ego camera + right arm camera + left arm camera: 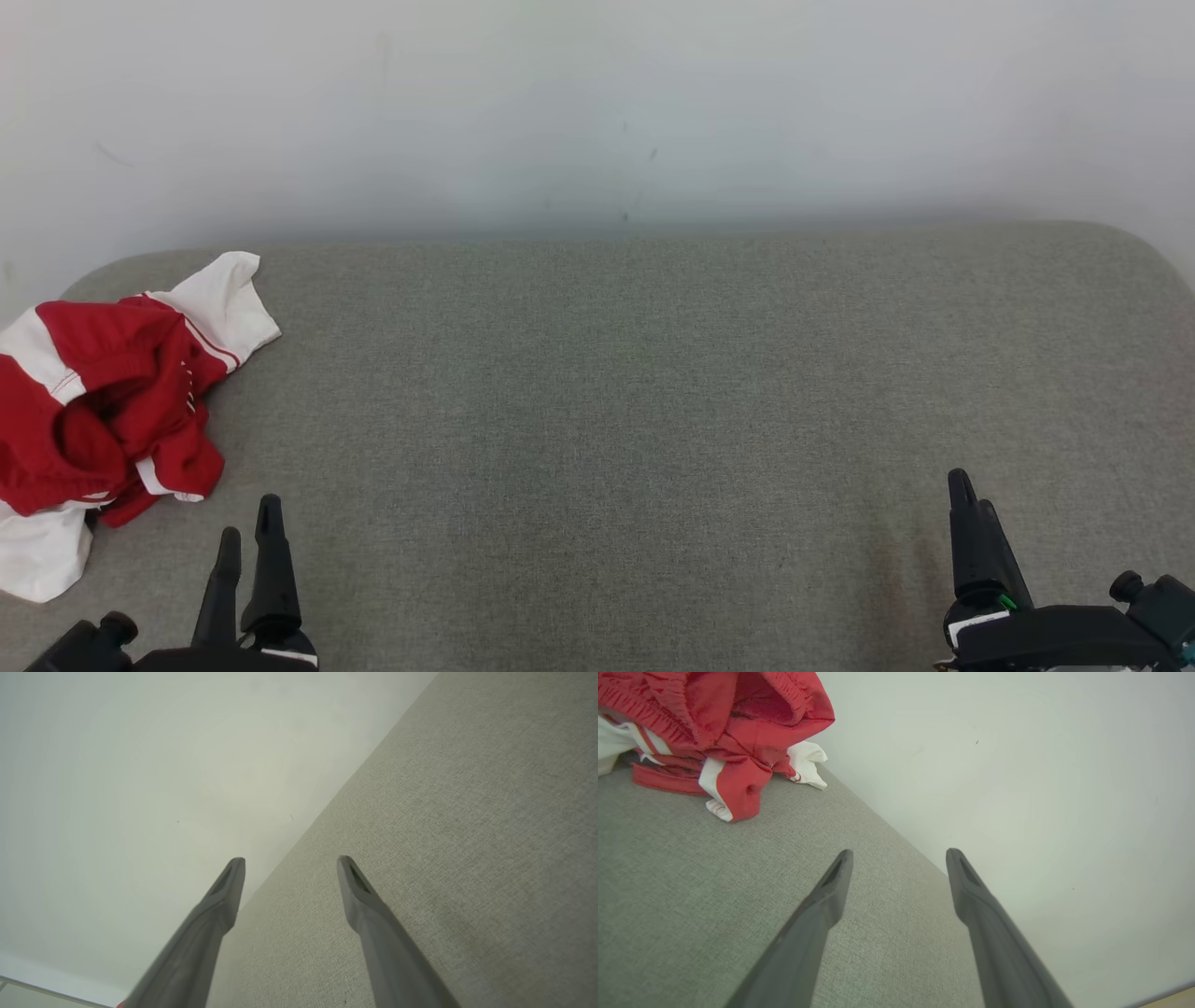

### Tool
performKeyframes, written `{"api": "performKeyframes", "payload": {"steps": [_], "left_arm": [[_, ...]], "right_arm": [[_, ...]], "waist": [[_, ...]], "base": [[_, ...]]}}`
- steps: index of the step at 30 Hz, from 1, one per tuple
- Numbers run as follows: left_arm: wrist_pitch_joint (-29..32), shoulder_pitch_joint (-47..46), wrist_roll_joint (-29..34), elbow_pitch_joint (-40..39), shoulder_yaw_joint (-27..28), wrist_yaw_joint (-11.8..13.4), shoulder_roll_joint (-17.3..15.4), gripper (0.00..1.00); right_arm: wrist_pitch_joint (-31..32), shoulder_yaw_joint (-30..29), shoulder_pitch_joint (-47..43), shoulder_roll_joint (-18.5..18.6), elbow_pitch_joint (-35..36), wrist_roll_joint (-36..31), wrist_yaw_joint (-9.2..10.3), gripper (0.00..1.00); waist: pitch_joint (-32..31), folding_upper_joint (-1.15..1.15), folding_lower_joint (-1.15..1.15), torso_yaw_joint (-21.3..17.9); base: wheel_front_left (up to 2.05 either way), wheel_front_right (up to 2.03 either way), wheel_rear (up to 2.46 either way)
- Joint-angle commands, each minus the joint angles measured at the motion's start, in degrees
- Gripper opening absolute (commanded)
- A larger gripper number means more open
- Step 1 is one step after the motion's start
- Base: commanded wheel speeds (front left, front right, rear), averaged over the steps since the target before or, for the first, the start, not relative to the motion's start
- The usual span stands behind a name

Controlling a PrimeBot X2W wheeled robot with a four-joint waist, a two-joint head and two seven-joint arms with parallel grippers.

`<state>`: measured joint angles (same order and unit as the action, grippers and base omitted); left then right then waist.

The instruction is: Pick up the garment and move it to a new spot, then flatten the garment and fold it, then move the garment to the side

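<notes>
Garment (112, 401) first: I saw a red piece with white panels and thin white piping, crumpled in a loose heap at the far left of the grey fabric-covered surface (653, 392). One white flap pointed toward the back edge and another white part lay at the near left. Its left side was cut off by the edge of the head view. I could not tell from the heap what kind of garment it was.

Just beside it, nearer to me and slightly to its right, the left gripper (249, 521) hovered with its dark fingers pointing away from me. It was clear of the cloth. In the left wrist view its fingers (817, 914) were spread wide with nothing between them, and the garment sat beyond the tips toward the upper left.

Well apart, at the lower right of the head view, the right gripper (971, 493) hung over bare grey fabric. In the right wrist view its fingers (373, 914) were also spread fully and held nothing.

Behind the surface rose a plain pale wall (597, 112) with a few faint marks.
</notes>
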<state>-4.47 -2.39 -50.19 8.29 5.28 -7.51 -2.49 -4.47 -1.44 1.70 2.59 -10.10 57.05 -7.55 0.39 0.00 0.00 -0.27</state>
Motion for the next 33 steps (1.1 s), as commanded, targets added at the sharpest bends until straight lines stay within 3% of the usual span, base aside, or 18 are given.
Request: {"api": "performKeyframes", "payload": {"steps": [1,12,33], "left_arm": [[-0.67,-0.24,3.54,-1.21,-0.23,0.06,-0.32,1.00],[-2.58,0.18,15.17,-2.11,-0.65,0.38,-0.70,1.00],[-5.78,0.54,28.51,-2.92,-1.10,0.57,-1.35,1.00]], "right_arm": [[-0.69,0.18,0.15,0.25,1.07,-2.78,0.05,1.00],[-2.59,0.86,-0.15,0.28,2.31,-14.87,0.06,1.00],[-5.80,2.12,-0.77,0.33,2.39,-30.14,0.08,1.00]], "waist": [[0.00,0.00,0.00,-0.02],[-0.06,0.00,0.00,-0.15],[-0.06,0.00,0.00,-0.16]], "base": [[0.00,0.00,0.00],[0.00,0.00,0.00],[0.00,0.00,0.00]]}}
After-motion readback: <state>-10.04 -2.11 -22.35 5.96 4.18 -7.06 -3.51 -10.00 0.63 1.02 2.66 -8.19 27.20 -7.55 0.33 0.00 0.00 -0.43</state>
